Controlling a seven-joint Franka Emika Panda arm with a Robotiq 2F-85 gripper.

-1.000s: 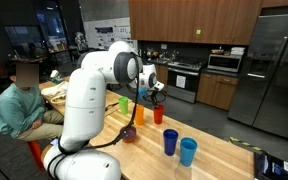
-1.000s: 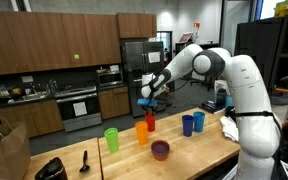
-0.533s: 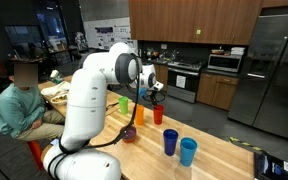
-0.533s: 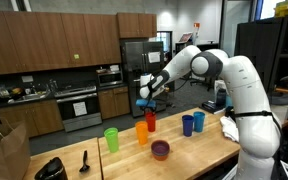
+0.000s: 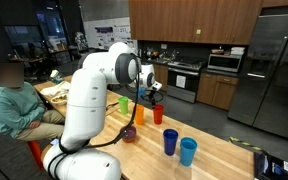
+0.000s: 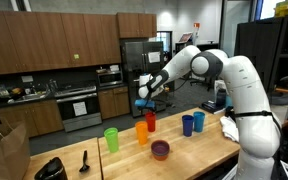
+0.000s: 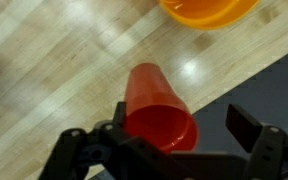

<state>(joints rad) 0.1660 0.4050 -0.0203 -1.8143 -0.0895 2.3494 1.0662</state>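
Now that the tool (image 7: 164, 140) has spread wide, it grips nothing — the red cup (image 7: 156, 95) stands free beneath. An orange cup (image 7: 209, 10) sits beside it.

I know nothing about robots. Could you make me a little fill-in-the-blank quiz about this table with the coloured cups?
1. The cup straight below the open jaws is coloured ____.
2. Between it and the green cup stands one coloured ____.
3. The only bowl here is coloured ____.
4. The table under them all is made of ____.

Missing words: red; orange; purple; wood.
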